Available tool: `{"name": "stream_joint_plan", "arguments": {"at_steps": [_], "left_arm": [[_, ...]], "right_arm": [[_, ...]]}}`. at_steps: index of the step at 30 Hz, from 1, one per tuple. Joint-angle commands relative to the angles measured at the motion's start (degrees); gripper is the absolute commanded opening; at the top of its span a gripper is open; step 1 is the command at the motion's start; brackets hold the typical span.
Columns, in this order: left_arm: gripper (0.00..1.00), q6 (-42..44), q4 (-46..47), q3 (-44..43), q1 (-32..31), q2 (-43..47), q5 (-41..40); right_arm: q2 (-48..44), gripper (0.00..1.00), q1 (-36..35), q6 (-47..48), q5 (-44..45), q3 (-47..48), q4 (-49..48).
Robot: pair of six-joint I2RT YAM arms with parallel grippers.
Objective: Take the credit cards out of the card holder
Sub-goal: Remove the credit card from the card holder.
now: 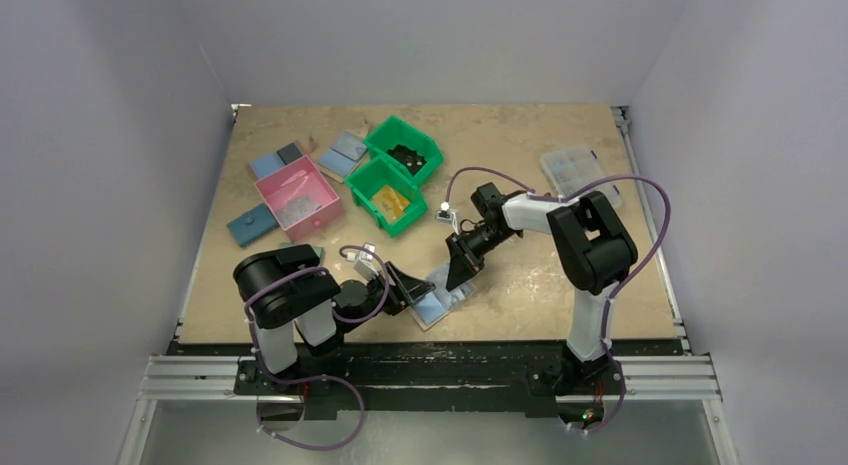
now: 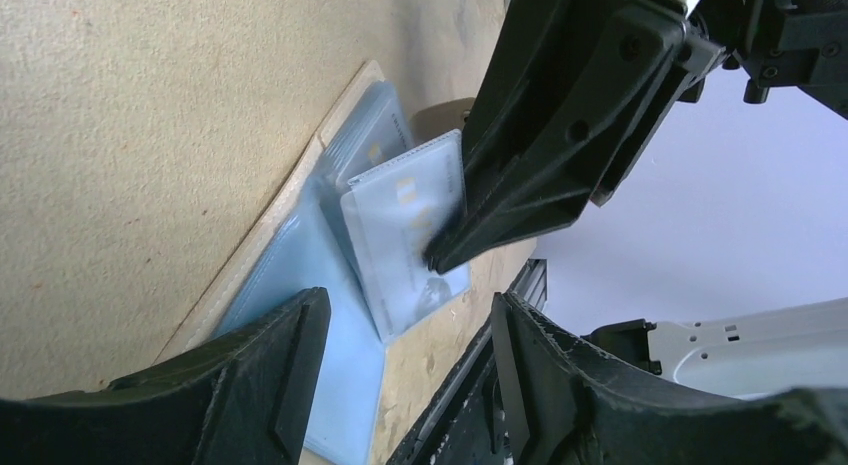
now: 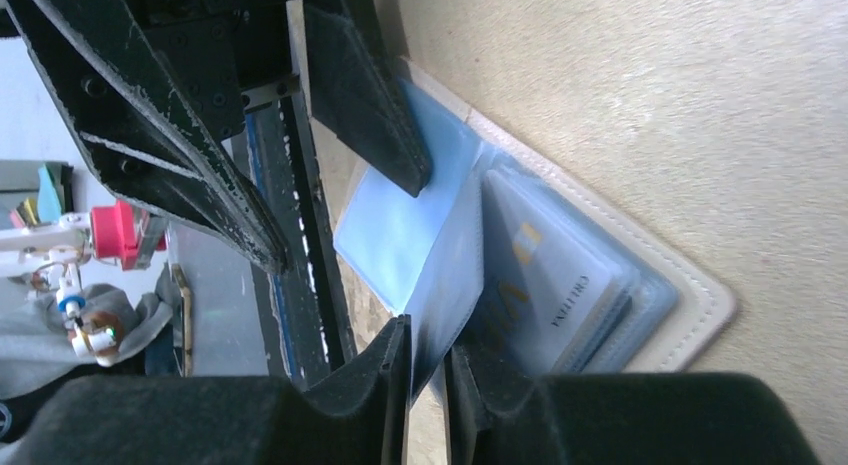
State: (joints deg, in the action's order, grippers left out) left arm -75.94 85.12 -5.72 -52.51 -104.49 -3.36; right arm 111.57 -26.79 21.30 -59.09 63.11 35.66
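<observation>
The card holder (image 1: 437,303) lies open near the table's front edge, its beige rim (image 3: 690,295) around light-blue insides (image 2: 300,275). Credit cards sit in clear sleeves; the top one (image 3: 545,275) (image 2: 400,225) shows a gold chip. My left gripper (image 2: 405,325) (image 1: 405,290) is open, with one finger (image 3: 405,170) resting on the blue left panel and the other raised in the air. My right gripper (image 3: 428,335) (image 1: 462,275) comes from the far side. A translucent sleeve leaf (image 3: 445,275) stands in the narrow gap between its fingers, lying against one finger only.
Two green bins (image 1: 404,150) (image 1: 385,195) and a pink box (image 1: 298,197) stand at the back left, with flat blue wallets (image 1: 250,225) (image 1: 343,150) around them. A clear organizer box (image 1: 575,170) is at the back right. The metal rail (image 1: 430,360) runs just in front of the holder.
</observation>
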Motion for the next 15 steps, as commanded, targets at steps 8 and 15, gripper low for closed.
{"name": "stream_joint_plan", "arguments": {"at_steps": [8,15], "left_arm": [[0.68,-0.5,8.8,-0.7,0.3,-1.9,-1.2],[0.68,-0.9,9.6,0.0,0.3,-2.0,-1.6]], "right_arm": [[-3.0,0.39,-5.1,10.8,-5.0,3.8,9.4],[-2.9,0.45,-6.1,13.7,-6.9,4.4,11.9]]}}
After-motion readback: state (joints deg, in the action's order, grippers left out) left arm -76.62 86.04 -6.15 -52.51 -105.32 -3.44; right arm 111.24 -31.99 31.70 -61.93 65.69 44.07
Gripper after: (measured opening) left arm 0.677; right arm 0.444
